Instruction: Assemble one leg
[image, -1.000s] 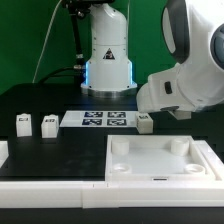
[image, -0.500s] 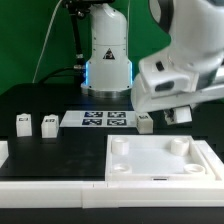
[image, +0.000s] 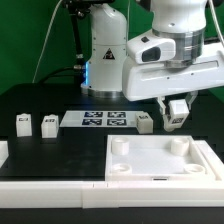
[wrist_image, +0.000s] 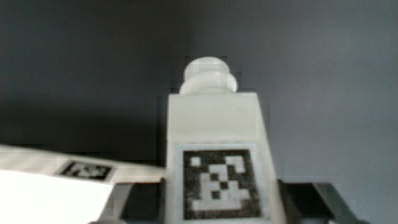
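Observation:
My gripper (image: 176, 112) is shut on a leg (image: 177, 108), a small white block with a marker tag, and holds it in the air above the far right corner of the large flat white square piece (image: 160, 163). In the wrist view the leg (wrist_image: 221, 140) fills the middle between my dark fingers (wrist_image: 139, 203), tag facing the camera and a rounded peg at its far end; my gripper (wrist_image: 222, 207) grips its near end. Three more legs stand on the black table: two at the exterior view's left (image: 23, 122) (image: 48, 123), one (image: 145, 122) beside the marker board.
The marker board (image: 105, 120) lies at the table's middle back, and the large square piece's tagged edge shows in the wrist view (wrist_image: 63, 170). The robot base (image: 106, 55) stands behind it. Another white part (image: 3, 151) sits at the exterior view's left edge.
The arm has moved only a little. The wrist has turned, so the gripper and the held leg now show clearly above the square piece.

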